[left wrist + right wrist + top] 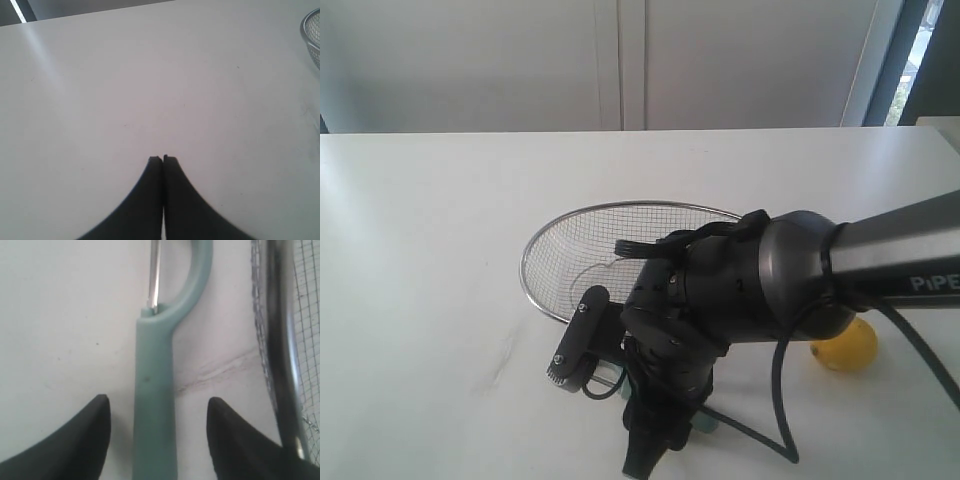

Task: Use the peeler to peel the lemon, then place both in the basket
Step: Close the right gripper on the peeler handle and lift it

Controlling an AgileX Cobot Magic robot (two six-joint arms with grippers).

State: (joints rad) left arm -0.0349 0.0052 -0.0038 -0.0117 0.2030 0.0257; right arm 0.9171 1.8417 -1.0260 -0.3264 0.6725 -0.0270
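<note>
The pale teal peeler (155,405) lies flat on the white table, its straight handle running between the two fingers of my right gripper (157,407). That gripper is open, with a gap on each side of the handle. The curved head and thin blade (154,275) point away from the gripper. The wire mesh basket (552,235) stands just behind the right arm, and its rim (280,340) runs close beside the peeler. The yellow lemon (846,346) rests on the table to the right, partly behind the arm. My left gripper (163,159) is shut and empty over bare table.
The bulky right wrist (720,290) and its cable (782,400) cover most of the peeler in the exterior view. Only a teal sliver (706,424) shows there. A piece of the basket rim (311,35) shows at the edge of the left wrist view.
</note>
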